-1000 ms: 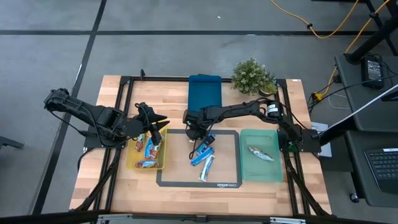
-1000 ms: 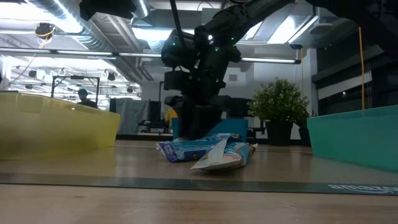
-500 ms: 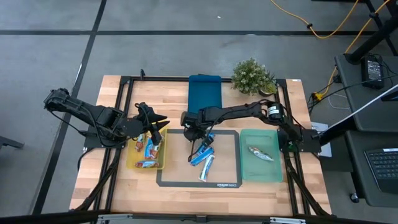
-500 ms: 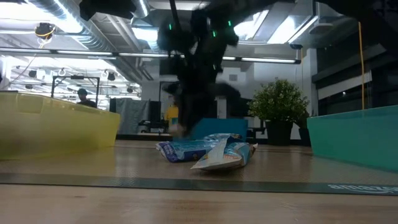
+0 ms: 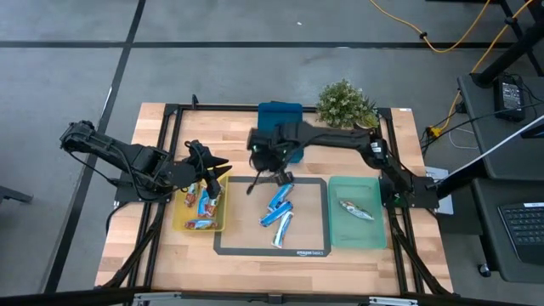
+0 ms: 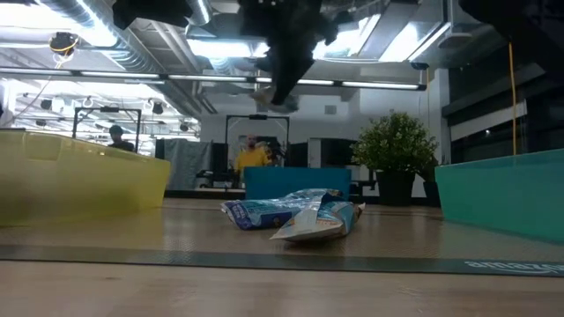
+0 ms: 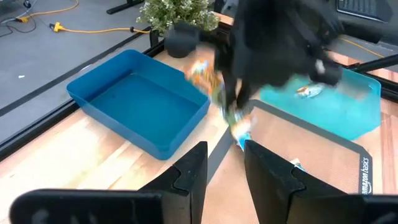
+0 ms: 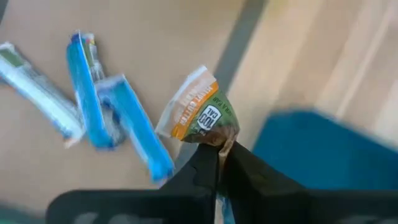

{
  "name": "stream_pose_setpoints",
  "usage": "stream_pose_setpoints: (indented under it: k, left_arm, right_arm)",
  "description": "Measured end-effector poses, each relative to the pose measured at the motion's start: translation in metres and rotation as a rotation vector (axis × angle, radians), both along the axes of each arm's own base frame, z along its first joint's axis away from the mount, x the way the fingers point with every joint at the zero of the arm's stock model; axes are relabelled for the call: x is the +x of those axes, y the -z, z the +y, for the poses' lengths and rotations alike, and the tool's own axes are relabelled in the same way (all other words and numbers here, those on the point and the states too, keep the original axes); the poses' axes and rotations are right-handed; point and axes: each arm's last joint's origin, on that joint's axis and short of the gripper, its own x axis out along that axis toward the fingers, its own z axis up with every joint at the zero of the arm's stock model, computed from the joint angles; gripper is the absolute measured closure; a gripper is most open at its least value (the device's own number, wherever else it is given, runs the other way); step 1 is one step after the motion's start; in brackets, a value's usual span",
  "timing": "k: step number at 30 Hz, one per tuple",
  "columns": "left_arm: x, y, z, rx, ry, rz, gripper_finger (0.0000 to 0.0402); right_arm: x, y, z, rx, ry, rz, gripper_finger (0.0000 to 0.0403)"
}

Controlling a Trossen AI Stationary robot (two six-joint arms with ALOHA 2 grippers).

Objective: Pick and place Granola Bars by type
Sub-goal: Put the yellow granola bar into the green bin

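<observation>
Right gripper (image 8: 217,155) is clamped on an orange-brown bar (image 8: 199,112). Yellow tray (image 5: 180,223) holds several; blue bars (image 5: 279,208) remain on the mat.

Three bright blue-and-white granola bars (image 5: 279,208) lie at frame centre on a tan mat (image 5: 310,225) with a dark border. Left is a yellow tray (image 5: 180,223), right a teal-green tray (image 5: 371,235), top centre a deep blue tray (image 5: 272,110). The desk (image 5: 127,246) is pale wood.
</observation>
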Motion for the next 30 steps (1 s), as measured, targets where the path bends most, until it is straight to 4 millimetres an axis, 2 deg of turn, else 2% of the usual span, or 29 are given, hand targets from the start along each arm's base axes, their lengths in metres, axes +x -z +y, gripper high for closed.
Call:
stream_pose_setpoints:
  k: [3, 6, 10, 17, 20, 25, 30]
  left_arm:
    - [0.0, 0.0, 0.0, 0.001, 0.0, 0.0, 0.0304]
    - [0.0, 0.0, 0.0, 0.007, 0.004, 0.004, 0.0304]
    - [0.0, 0.0, 0.0, 0.006, 0.006, 0.005, 0.0304]
    - [0.0, 0.0, 0.0, 0.004, 0.008, 0.004, 0.0304]
    - [0.0, 0.0, 0.0, -0.008, 0.016, 0.005, 0.0304]
    - [0.0, 0.0, -0.001, -0.014, 0.024, 0.007, 0.0304]
    - [0.0, 0.0, -0.001, -0.018, 0.027, 0.008, 0.0304]
  right_arm:
    - [-0.008, -0.011, -0.011, 0.027, 0.053, 0.024, 0.037]
    - [-0.013, -0.017, -0.02, 0.134, 0.054, 0.002, 0.0372]
    - [-0.018, -0.018, -0.027, 0.245, 0.074, 0.025, 0.0382]
    - [-0.031, -0.02, -0.027, 0.259, 0.086, 0.125, 0.0377]
    - [-0.041, -0.031, -0.025, 0.26, 0.089, 0.122, 0.0379]
    - [-0.073, -0.062, -0.019, 0.264, 0.126, 0.074, 0.0382]
    - [-0.133, -0.098, -0.01, 0.253, 0.202, 0.024, 0.0378]
